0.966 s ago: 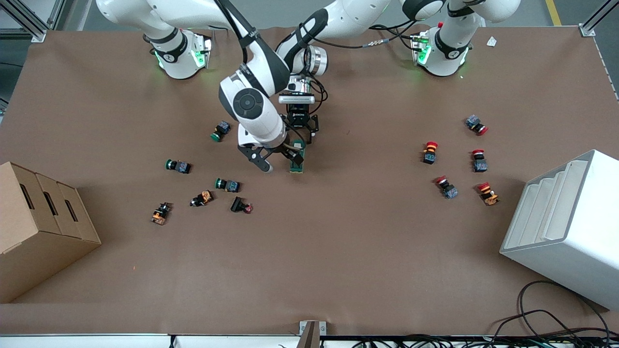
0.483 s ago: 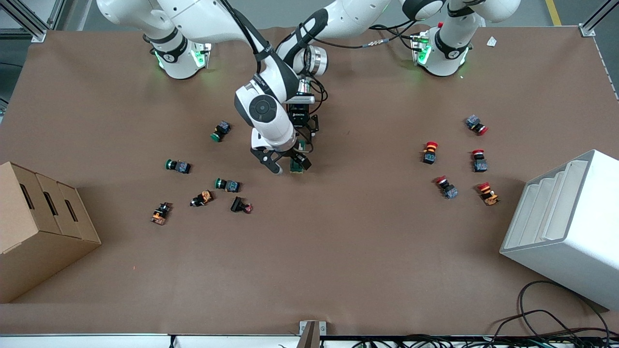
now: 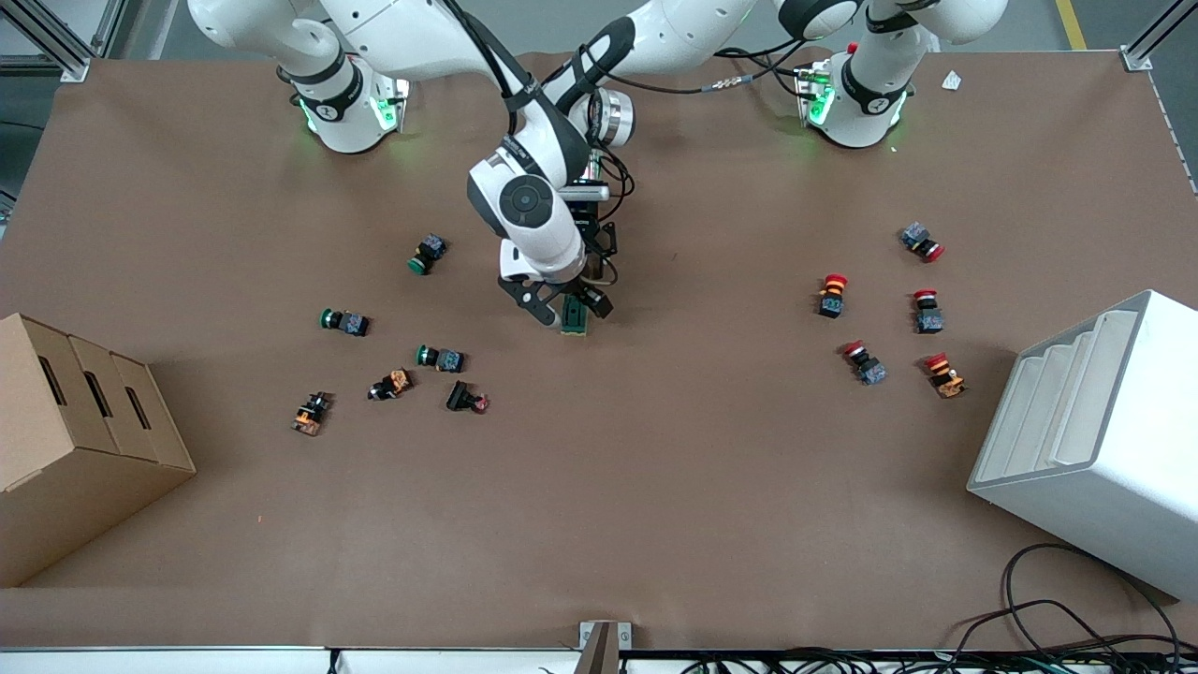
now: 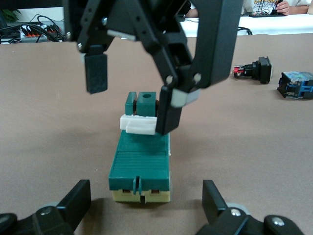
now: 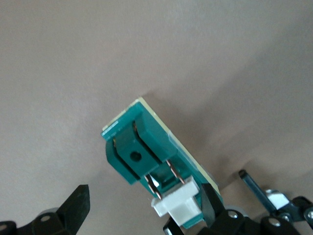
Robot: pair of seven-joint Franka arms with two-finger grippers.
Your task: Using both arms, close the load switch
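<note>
Green switch (image 3: 574, 319) lies mid-table on brown mat, between both arms' reach. Front view: right gripper (image 3: 565, 307) low over switch, jaws spread; left gripper (image 3: 588, 245) just above switch's base-side end, jaw state hidden.

Left wrist view: switch (image 4: 142, 161) flat between left fingertips (image 4: 77, 201), spread wide, not touching. One right finger (image 4: 168, 111) against white lever (image 4: 139, 123), other finger clear.

Right wrist view: switch (image 5: 151, 156) tilted across frame, lever (image 5: 178, 205) touching one fingertip.

High front view; wrist close-ups sharing load switch (image 4: 141, 161).
</note>
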